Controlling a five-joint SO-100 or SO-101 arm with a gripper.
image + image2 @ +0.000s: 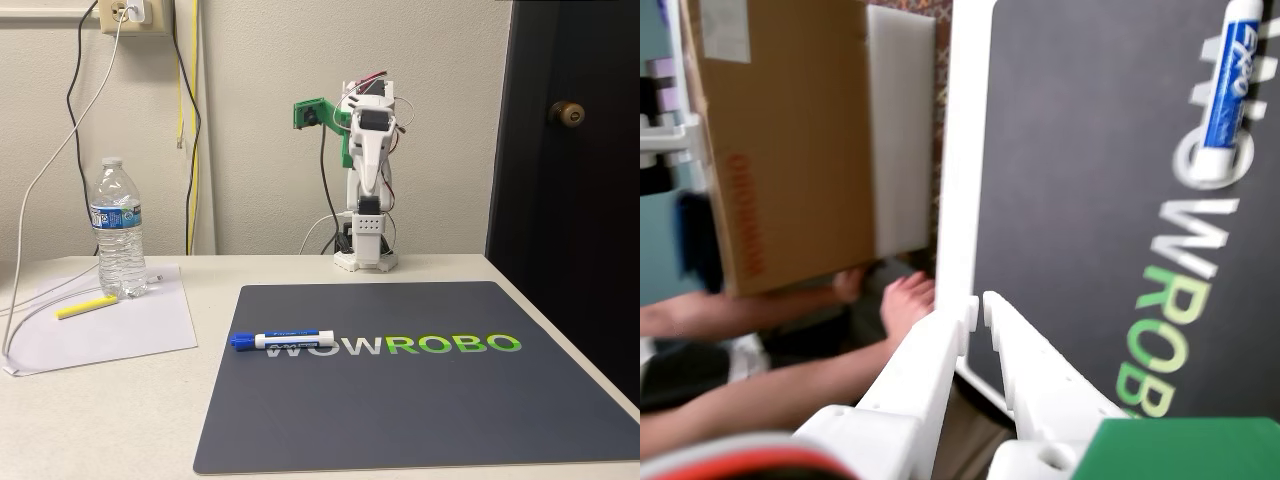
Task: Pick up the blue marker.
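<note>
White plastic fingers: in the wrist view the gripper (978,303) has its two fingers (930,355) drawn nearly together, with only a thin slit between the tips; nothing is held and nothing is touched.
Arm posture: in the fixed view the arm (366,190) stands folded upright at the back of the table, gripper (366,195) pointing down along its own body, well apart from everything on the mat.
Blue marker: one; it lies flat on the dark mat (420,390), on the letter W of the printed wording, cap to the left in the fixed view (274,340). In the wrist view the blue marker (1230,90) is far beyond the fingertips, up and to the right, with bare mat between.
Mat edges: in the wrist view the fingertips sit just over the near edge of the mat (1070,180), with the pale table edge (962,150) running away from them on the left.
Open room: the mat around the marker is bare on every side; the nearest other things lie off it, to the left in the fixed view.
Beyond the table edge: left of the fingers in the wrist view, a cardboard box (780,140) and a person's bare arms (905,300), both blurred.
Paper sheet: one (110,325), left of the mat.
Water bottle: one (118,230), upright on the paper.
Yellow stick: one (86,307), flat on the paper just beside the bottle.
Cables: several hang down the wall (190,120); exact number unclear.
</note>
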